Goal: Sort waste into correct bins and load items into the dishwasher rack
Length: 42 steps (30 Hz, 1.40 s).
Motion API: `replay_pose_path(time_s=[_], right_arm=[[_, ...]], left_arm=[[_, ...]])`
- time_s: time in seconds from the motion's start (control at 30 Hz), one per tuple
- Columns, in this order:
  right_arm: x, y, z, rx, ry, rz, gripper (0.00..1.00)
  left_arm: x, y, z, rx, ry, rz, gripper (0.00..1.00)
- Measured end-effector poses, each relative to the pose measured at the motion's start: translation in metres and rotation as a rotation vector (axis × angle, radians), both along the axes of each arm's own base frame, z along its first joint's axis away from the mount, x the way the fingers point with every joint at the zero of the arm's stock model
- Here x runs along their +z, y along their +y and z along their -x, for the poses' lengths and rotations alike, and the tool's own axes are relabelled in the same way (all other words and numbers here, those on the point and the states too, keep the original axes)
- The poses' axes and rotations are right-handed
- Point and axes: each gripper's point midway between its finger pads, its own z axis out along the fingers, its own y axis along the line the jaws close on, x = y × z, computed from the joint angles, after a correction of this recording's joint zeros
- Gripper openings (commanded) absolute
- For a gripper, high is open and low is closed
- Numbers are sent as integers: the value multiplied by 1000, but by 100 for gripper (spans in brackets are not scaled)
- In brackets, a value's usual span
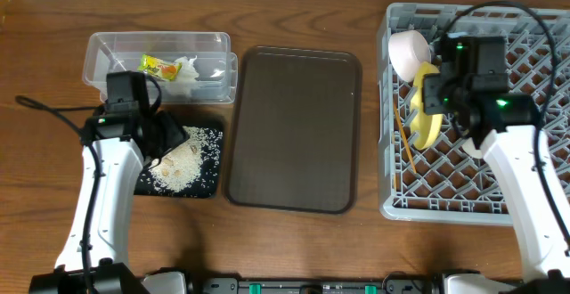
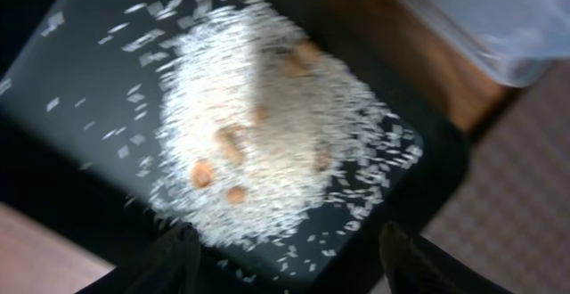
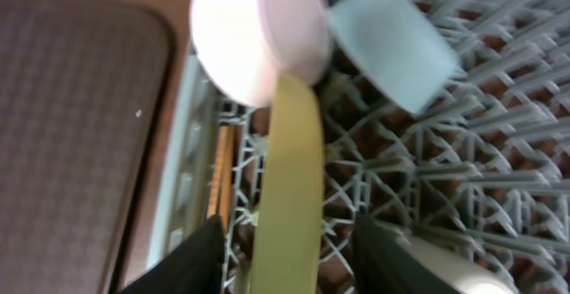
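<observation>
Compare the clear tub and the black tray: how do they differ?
The tub is see-through; the tray is opaque black. The tub has taller walls; the tray is shallow. The tub holds a wrapper and a tissue; the tray holds a pile of rice. Both are rectangular, open-topped and of similar footprint.

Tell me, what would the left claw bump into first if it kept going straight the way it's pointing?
Probably the pile of rice in the black tray. The left claw is open and aimed right at it, though its height above the rice is hard to judge.
</observation>
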Motion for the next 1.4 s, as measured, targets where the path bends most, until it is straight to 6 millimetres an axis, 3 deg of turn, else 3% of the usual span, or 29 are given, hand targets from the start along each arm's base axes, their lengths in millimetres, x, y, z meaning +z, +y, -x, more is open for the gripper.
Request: replay_pose_path(time_s=[0.23, 0.4, 0.6, 0.83, 0.97, 1.0, 1.17, 1.4], right_arm=[[17, -11, 4, -44, -47, -96, 72], [18, -10, 5, -21, -44, -179, 71], [7, -13, 24, -35, 41, -223, 75], [20, -11, 51, -49, 51, -230, 87], [32, -11, 69, -49, -38, -217, 99], [33, -11, 74, -48, -57, -213, 99], [37, -10, 116, -45, -203, -189, 99], [29, -12, 152, -60, -260, -165, 99]], left_arm=[[6, -56, -14, -300, -57, -19, 68], [6, -84, -8, -467, -47, -37, 68], [9, -81, 11, -494, 0, -42, 67], [59, -77, 28, -496, -163, -73, 67], [79, -74, 49, -490, -282, -91, 68], [81, -73, 54, -488, -304, -94, 87], [87, -69, 83, -485, -413, -109, 89], [105, -68, 93, -478, -515, -121, 91]])
